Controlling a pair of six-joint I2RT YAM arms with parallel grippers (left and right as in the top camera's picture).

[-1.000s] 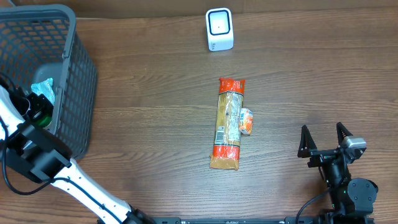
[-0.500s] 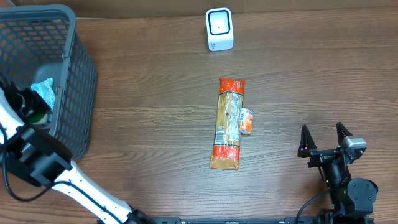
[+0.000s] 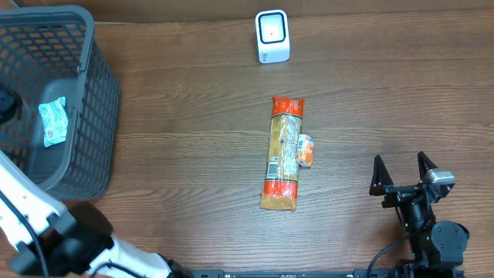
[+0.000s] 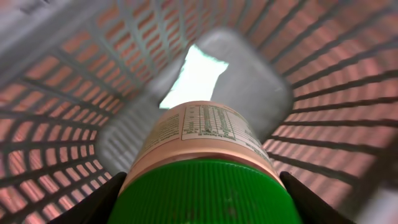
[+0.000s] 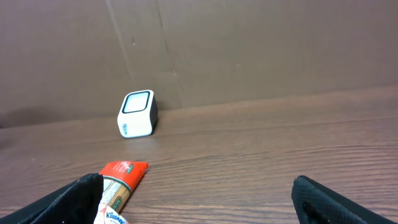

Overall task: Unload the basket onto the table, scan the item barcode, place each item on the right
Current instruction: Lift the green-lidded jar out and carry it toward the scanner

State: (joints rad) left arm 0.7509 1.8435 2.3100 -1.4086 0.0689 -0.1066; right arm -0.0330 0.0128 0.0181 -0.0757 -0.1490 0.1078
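The left hand grips the green-capped bottle by its lid above the basket, right hand idle and wide; a slack hold could drop it or snag the mesh before the scanner.

Dark wood-grain table, plain brown wall with vertical seams behind it, soft even light

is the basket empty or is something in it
Not empty. The overhead view shows a pale blue packet lying on the floor of the grey basket.
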